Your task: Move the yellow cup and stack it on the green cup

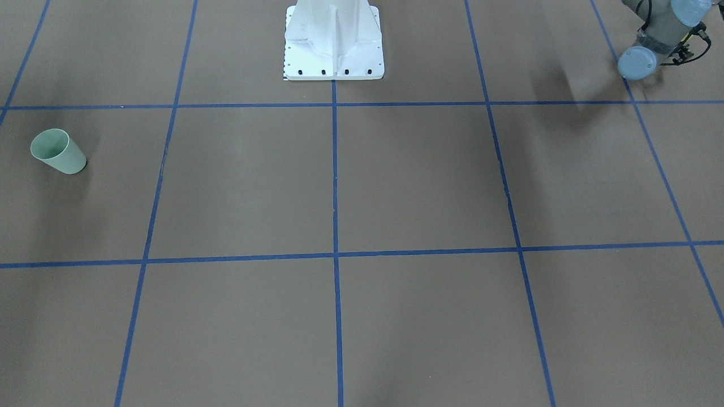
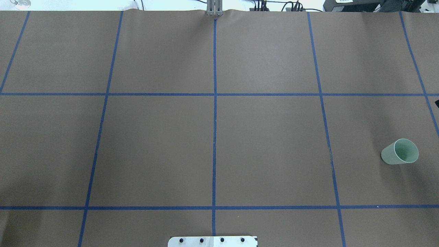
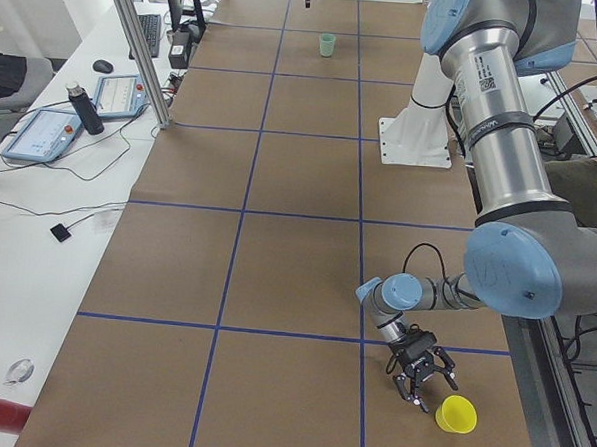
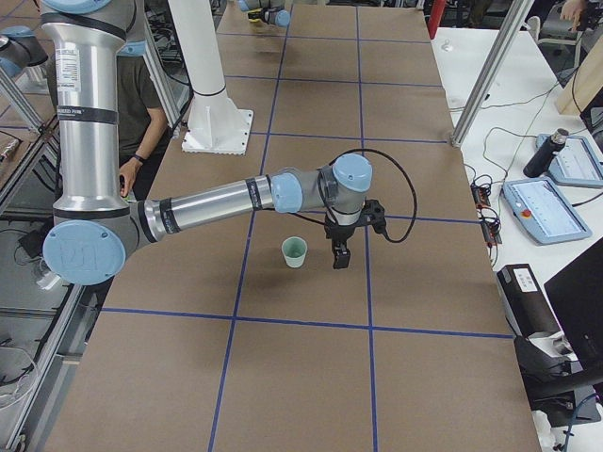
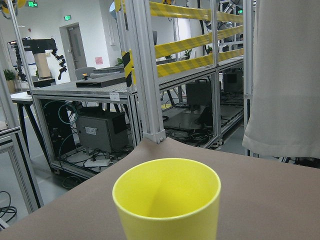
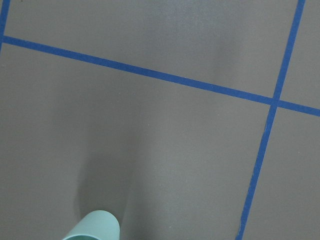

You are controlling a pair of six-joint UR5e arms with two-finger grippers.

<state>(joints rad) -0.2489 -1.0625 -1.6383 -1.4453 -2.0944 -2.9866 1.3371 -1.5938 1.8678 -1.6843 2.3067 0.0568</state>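
The yellow cup (image 3: 456,414) stands upright near the table's corner by the robot's left end; it fills the bottom of the left wrist view (image 5: 167,202). My left gripper (image 3: 418,380) hangs just beside it, apart; it is open. The green cup (image 2: 400,152) stands upright at the table's right end, also seen in the front-facing view (image 1: 57,151), the right side view (image 4: 295,251) and the right wrist view (image 6: 95,227). My right gripper (image 4: 339,256) points down close beside it, apart; it is open.
The white robot pedestal (image 1: 334,45) stands at the table's middle near edge. Blue tape lines grid the brown table (image 2: 267,147). A side bench holds tablets and a dark bottle (image 3: 84,107). A seated person (image 3: 586,189) is beside the robot.
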